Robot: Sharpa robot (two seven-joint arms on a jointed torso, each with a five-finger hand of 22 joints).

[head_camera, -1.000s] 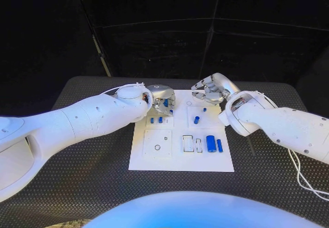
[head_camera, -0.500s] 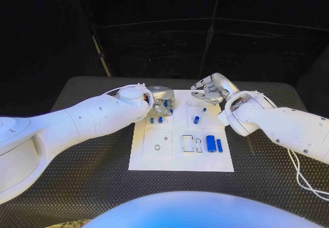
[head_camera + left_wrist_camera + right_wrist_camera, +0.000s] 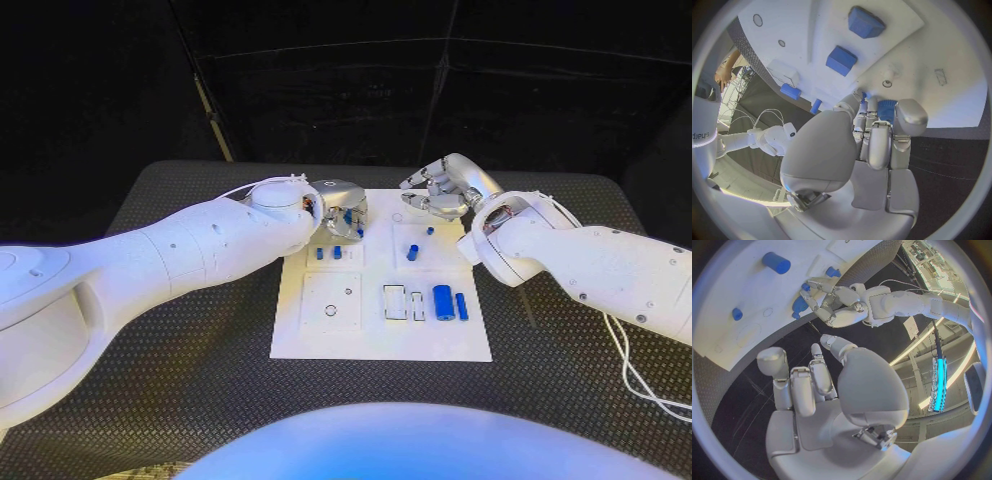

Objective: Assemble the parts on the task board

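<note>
I had the left hand [image 3: 342, 212] low over the task board [image 3: 378, 340] at its 11 o'clock corner, fingers pinched around a small blue part [image 3: 887, 110], its tip close to the white surface. The right hand [image 3: 441, 188] hung over the board's far edge at about 1 o'clock, fingers curled loosely inward with nothing in them. On the board, two short blue pegs [image 3: 329, 253] stood just at 6 o'clock of the left hand. A blue peg [image 3: 414, 252] and a smaller one [image 3: 430, 231] stood right of centre. Toward 4 o'clock lay a thick blue cylinder [image 3: 443, 302] with a thinner blue pin [image 3: 462, 306] beside it.
</note>
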